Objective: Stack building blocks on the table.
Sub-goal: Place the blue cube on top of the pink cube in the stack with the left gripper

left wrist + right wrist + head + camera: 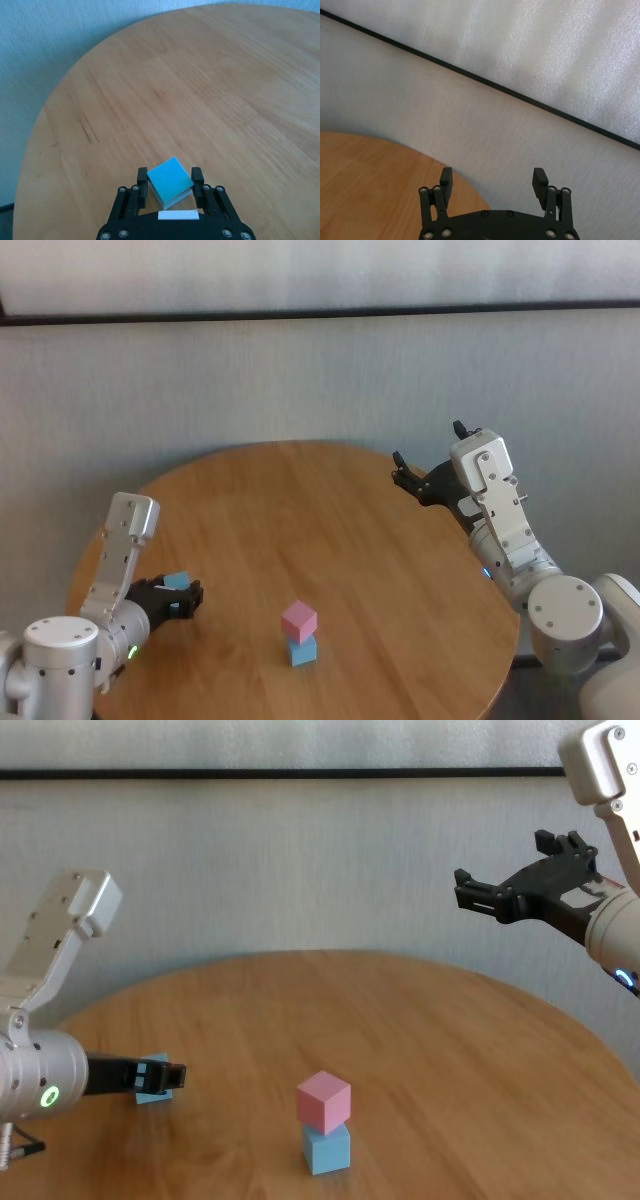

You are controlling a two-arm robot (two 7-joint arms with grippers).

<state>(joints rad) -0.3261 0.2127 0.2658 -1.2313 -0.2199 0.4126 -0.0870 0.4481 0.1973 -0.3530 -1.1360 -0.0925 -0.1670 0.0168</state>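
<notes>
The pink block [299, 620] already sits on a blue block [303, 651], well off to the left pincer's [170, 186] right on the worktop [330, 520]. The last blue block [170, 181] lies on the worktop between that pincer's fingers, which stand close against its sides; lifting and stacking it remain. The right pincer [492, 182] hangs parked over the worktop's far right edge, fingers apart.

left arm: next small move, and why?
Probably finish closing, then lift straight up. The left gripper sits low on the table with a finger on each side of the loose blue block, which looks turned corner-on between them. The pink block already sits on the other blue block.
</notes>
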